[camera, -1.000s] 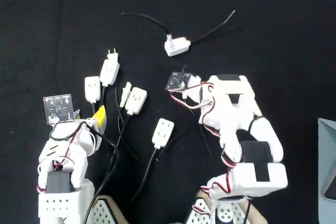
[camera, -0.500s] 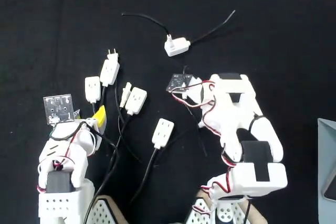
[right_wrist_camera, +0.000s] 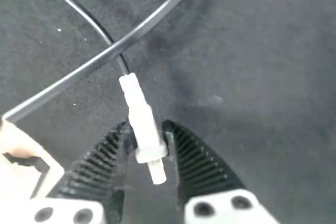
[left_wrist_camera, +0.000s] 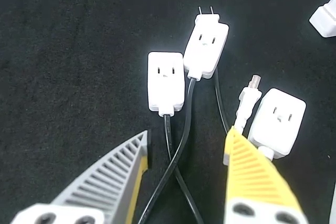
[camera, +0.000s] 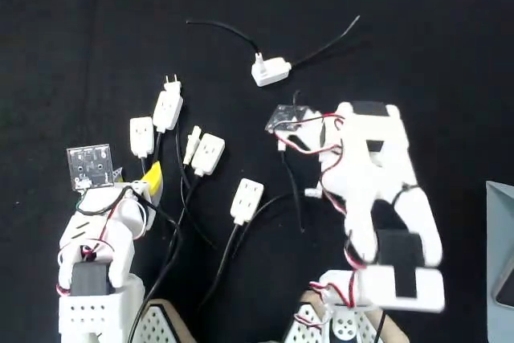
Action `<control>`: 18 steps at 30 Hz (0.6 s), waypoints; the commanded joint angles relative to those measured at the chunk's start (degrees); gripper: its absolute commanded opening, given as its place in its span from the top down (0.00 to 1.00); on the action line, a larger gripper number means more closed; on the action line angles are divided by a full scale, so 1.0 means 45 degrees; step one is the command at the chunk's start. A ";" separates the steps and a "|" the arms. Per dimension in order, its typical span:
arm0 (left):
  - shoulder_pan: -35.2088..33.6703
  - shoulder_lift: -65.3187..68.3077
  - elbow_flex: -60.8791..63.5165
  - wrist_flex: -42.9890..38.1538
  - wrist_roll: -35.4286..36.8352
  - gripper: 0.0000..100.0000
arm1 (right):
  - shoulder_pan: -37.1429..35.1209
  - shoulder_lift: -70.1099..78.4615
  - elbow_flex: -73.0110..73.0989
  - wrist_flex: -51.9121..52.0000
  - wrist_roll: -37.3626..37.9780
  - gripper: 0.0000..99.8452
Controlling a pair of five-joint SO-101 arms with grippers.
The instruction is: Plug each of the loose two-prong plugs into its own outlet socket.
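1. The right hand [right_wrist_camera: 146,129] is clamped on a white plug [right_wrist_camera: 143,124]. Its black ribbed fingers [right_wrist_camera: 197,156] press on either side of the plug's body. The plug's narrow end points back toward the wrist, and its black cable leaves from the other end.
2. In the high view this arm stretches to the middle of the black desk [camera: 450,78]. The held plug's cable [camera: 293,190] trails back toward the arm bases.
3. The left hand [left_wrist_camera: 186,139] is partly open, low over the desk at the near left. Its grey finger [left_wrist_camera: 113,177] and yellow finger [left_wrist_camera: 252,171] are spread well apart, and two black cords [left_wrist_camera: 176,156] run between them.
4. Just ahead of it lies a plain socket [left_wrist_camera: 166,81], face up. A pronged socket block [left_wrist_camera: 206,45] lies just beside it, touching or very nearly so, with two metal prongs at its far end.
5. A third socket [left_wrist_camera: 278,121] lies by the tip of the yellow finger. A loose plug [left_wrist_camera: 248,98] rests along its side.
6. A fourth socket [camera: 247,201] lies alone between the two arms.
7. A far socket [camera: 271,71] sits well apart at the back. It seems to have a plug already in it, though this is too small to tell for sure.
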 commanded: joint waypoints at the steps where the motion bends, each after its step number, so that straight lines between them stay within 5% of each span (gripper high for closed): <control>1: -0.0068 -0.0020 -0.0147 -0.0293 -0.0098 0.77 | 0.0059 -0.1670 -0.0713 0.0352 -0.0938 0.99; 8: -0.0068 -0.0020 -0.0147 -0.0293 -0.0098 0.77 | 0.0059 -0.3800 -0.0733 0.0274 -0.2950 0.99; 18: -0.0068 -0.0020 -0.0147 -0.0313 -0.0098 0.77 | -0.1641 -0.4913 -0.0654 -0.0039 -0.9201 0.99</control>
